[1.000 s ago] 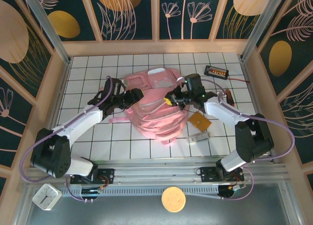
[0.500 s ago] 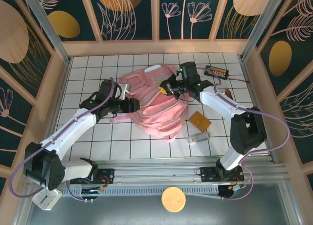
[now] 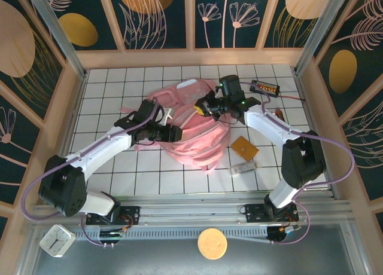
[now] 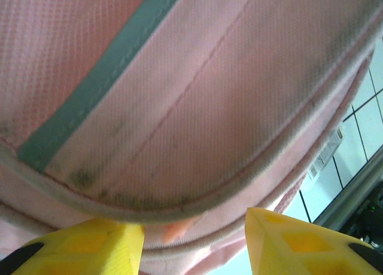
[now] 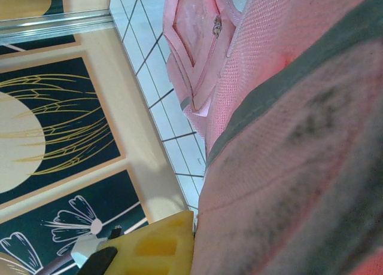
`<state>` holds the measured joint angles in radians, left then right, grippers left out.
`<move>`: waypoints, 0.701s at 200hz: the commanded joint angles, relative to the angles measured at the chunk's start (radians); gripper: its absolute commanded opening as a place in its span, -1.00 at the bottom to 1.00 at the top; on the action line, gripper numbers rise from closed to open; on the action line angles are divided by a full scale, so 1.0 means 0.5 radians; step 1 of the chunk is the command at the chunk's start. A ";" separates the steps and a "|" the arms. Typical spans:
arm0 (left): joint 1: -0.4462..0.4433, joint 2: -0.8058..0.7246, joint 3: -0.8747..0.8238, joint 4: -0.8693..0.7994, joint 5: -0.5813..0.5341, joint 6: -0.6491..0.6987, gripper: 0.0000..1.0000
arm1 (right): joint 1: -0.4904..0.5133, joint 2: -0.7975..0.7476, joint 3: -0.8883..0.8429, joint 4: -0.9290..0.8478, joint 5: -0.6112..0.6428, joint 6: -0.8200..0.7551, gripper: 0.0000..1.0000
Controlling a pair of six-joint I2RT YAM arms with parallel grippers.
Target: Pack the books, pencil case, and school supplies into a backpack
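Centrally on the tiled table [image 3: 119, 83] lies the backpack [image 3: 197, 144], slumped and bunched up.

The left gripper [image 3: 172, 133] is against its left side. Its yellow fingers [image 4: 293, 242] stand moderately apart, with a seamed pink edge of the bag running across the gap. Whether they pinch it I cannot tell.

The right gripper [image 3: 202, 107] is at the bag's far right part. It is closed tight on the fabric there, and pink cloth presses against its one visible finger [image 5: 158, 242].

To the right of the bag, on bare tiles, lies the orange-brown book [image 3: 245, 147]. The whitish block [image 3: 243, 167] sits just nearer than the book, apart from the bag.

A black gadget [image 3: 265, 86] sits at the far right.
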<state>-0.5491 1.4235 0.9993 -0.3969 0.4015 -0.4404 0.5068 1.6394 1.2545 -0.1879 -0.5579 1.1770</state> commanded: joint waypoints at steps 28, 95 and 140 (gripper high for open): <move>-0.011 0.163 0.165 0.073 -0.014 0.072 -0.21 | 0.017 -0.032 0.068 0.164 -0.027 -0.032 -1.00; -0.046 0.195 0.105 0.130 -0.001 0.047 -0.74 | 0.008 -0.026 0.050 0.195 -0.032 -0.019 -1.00; -0.046 0.167 0.094 0.042 -0.043 0.106 -1.00 | -0.003 -0.033 0.032 0.193 -0.022 -0.022 -1.00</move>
<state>-0.5686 1.5105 1.0443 -0.4046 0.3847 -0.4183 0.5030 1.6394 1.2545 -0.1726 -0.5453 1.1782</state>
